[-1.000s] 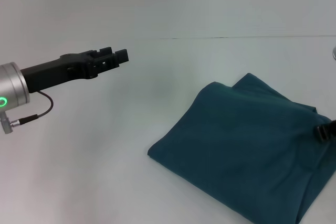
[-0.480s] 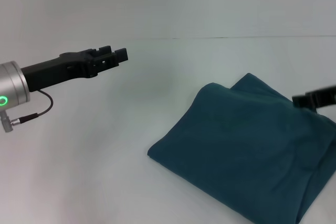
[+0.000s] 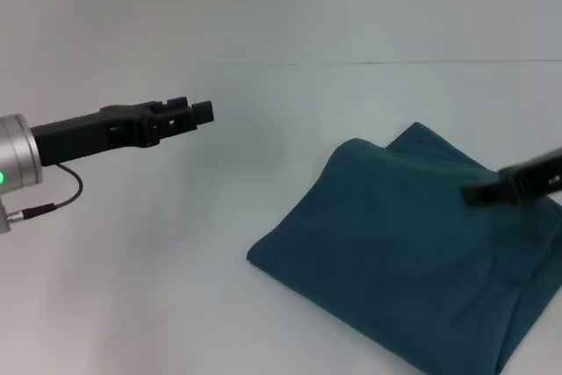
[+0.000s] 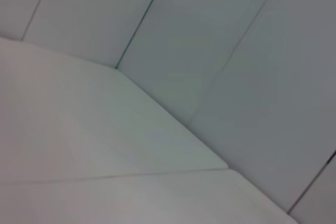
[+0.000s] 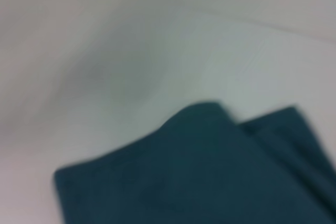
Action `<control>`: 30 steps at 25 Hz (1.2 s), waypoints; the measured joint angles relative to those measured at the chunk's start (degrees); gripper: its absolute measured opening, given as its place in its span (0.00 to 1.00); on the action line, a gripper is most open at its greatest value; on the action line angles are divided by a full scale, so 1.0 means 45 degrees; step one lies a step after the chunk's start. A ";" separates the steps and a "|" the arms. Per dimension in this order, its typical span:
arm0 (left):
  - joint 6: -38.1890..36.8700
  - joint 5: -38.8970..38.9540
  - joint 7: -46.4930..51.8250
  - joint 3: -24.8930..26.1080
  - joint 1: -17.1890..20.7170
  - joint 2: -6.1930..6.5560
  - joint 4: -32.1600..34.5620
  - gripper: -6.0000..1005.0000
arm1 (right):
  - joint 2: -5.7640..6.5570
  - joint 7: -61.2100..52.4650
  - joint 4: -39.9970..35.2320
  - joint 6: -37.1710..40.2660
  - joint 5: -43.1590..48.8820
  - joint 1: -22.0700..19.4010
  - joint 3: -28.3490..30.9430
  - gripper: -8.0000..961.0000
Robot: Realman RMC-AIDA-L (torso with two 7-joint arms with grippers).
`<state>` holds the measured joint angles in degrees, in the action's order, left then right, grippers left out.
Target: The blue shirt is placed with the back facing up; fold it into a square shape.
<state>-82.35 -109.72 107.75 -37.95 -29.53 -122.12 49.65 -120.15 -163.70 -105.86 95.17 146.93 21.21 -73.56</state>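
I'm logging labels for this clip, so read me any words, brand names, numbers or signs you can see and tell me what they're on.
None: no readable text, number or brand shows in any view.
The blue shirt is plain, with no print or visible tag.
The left tool and right tool show no lettering.
The white table bears no marks; the green light on the left arm is only a glow, not a sign.

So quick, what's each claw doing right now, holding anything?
Left gripper: up over the bare table, holding nothing; open or shut cannot be told.
Right gripper: above the blue shirt; grip cannot be told.
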 joint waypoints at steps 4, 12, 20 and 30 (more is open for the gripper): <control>-0.0386 -0.0068 0.0300 0.0054 0.0037 0.0058 0.0229 0.58 | 0.0007 0.0152 -0.0124 0.1588 -0.1124 -0.0039 0.0756 0.64; -0.0408 -0.0010 0.0213 -0.0059 -0.0078 -0.0030 0.0158 0.58 | 0.0060 0.1198 -0.0208 0.2190 -0.1326 -0.0835 0.0725 0.63; -0.0586 -0.0148 0.0272 -0.0230 0.0318 -0.0297 0.0147 0.58 | -0.0010 0.3335 0.1636 -0.0563 -0.0952 -0.1522 0.0817 0.63; -0.2206 -0.2556 0.1712 -0.0277 0.0710 -0.0206 0.1242 0.58 | 0.0021 0.5377 0.4019 -0.3789 -0.3198 -0.0836 0.1645 0.63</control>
<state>-92.28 -121.22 115.46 -39.20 -26.34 -123.05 55.23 -120.05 -139.50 -87.77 78.12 132.54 17.45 -66.16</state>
